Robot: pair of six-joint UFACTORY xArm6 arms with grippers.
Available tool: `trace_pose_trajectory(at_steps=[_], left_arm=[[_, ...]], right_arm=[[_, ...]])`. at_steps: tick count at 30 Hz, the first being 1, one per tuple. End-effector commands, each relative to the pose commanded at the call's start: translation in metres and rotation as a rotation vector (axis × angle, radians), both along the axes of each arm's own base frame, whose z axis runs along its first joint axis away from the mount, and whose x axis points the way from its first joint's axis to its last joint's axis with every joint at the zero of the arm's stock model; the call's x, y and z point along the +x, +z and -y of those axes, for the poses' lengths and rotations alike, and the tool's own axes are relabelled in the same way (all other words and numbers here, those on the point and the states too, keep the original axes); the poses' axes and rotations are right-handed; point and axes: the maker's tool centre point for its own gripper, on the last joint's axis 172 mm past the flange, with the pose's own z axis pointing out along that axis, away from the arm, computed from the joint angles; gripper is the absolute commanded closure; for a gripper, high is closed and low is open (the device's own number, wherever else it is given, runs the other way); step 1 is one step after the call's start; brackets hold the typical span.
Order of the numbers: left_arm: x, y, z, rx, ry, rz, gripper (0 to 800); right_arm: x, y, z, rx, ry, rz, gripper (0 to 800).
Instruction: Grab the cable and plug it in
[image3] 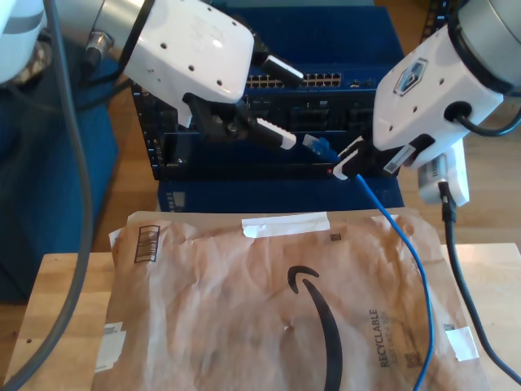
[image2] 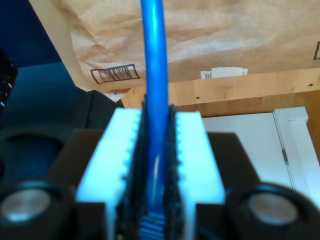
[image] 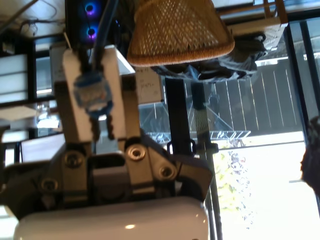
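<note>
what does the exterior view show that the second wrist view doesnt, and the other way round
Exterior view: the dark blue rack of network ports, and my first gripper holding the plug of the thin bright blue cable near it. Second wrist view: the toothed black pads of my second gripper, closed on the cable. Both: the cable, the crumpled brown paper mailer and its barcode label.

One blue cable [image3: 411, 269], two grippers, one brown paper mailer [image3: 269, 318], one wicker basket [image: 177, 32]
</note>
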Motion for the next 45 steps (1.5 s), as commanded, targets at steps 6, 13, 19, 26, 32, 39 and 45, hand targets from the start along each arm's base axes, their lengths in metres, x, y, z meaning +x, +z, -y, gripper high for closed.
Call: trace_pose_trajectory(at_steps=[6, 13, 19, 26, 32, 39, 45], left_arm=[[-0.042, 0.011, 0.008, -0.005, -0.051, -0.221, 6], [-0.043, 0.012, 0.008, 0.006, -0.022, -0.288, 7], [-0.035, 0.000, 0.008, 0.007, -0.019, -0.326, 47], [-0.035, 0.001, 0.007, 0.009, -0.018, -0.327, 139], [-0.034, 0.001, 0.003, 0.012, 0.001, -0.354, 222], [-0.035, 0.004, 0.001, 0.016, 0.002, -0.369, 256], [-0.032, 0.005, 0.001, 0.015, 0.006, -0.365, 298]], right_arm=[[0.005, 0.022, -0.002, 0.010, 0.003, 0.044, 790], [0.005, 0.023, -0.002, 0.010, 0.004, 0.048, 790], [0.006, 0.027, -0.001, 0.011, 0.003, 0.056, 790], [0.006, 0.025, -0.001, 0.009, 0.003, 0.053, 790], [0.005, 0.023, 0.000, 0.005, 0.010, 0.054, 790], [0.005, 0.020, 0.000, 0.002, 0.020, 0.057, 790], [0.005, 0.019, -0.001, 0.003, 0.022, 0.053, 790]])
